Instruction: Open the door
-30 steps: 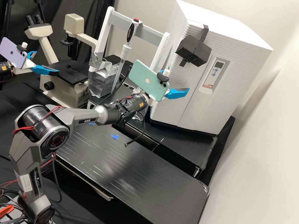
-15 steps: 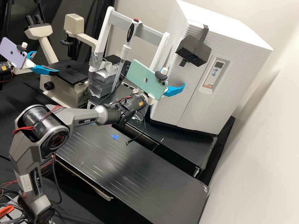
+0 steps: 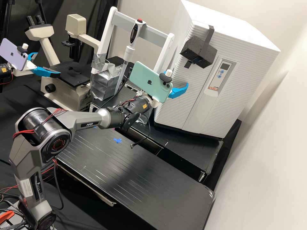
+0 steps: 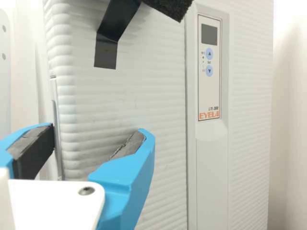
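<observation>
Claw (image 4: 97,129), fingers well apart and holding nothing, has swung toward the door's (image 4: 163,110) side edge (image 4: 57,110), apparently lining up to pull it open.

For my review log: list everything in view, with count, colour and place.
Cabinet: 1, white, on far bench
Door: 1, white, cabinet front
Control panel: 1, pale grey, cabinet front
Foam block: 1, dark grey, strapped high on cabinet
Pipette: 1, white, beside cabinet
Frame: 1, white and grey, behind pipette
Wrapped box: 1, silver, at frame's foot
Microscope: 1, beige, left of box
Benches: 2, black, near and far
Phones: 2, green and purple, one per arm
Second arm: 1, black, left edge
Arm: 1, dark grey, foreground
Tool: 1, white and blue, before door
</observation>
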`<move>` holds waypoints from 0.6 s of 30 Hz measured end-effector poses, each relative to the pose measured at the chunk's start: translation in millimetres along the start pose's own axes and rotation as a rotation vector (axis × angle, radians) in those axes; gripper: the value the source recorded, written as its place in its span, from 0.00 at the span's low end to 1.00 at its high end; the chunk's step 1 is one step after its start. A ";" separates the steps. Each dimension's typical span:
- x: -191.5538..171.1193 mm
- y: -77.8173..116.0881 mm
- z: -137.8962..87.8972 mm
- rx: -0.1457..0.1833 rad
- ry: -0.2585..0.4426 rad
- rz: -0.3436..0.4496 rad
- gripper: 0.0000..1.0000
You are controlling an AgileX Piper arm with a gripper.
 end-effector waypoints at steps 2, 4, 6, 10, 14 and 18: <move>0.0 0.6 0.5 0.004 -0.001 0.002 0.00; 0.0 0.7 0.6 0.002 0.002 -0.002 0.00; 0.0 1.5 1.2 0.004 0.002 -0.002 0.00; 0.0 3.0 2.5 0.003 0.004 -0.005 0.00; -1.2 5.0 5.8 0.011 0.012 -0.004 0.00; -3.2 8.7 12.3 0.014 0.017 -0.001 0.00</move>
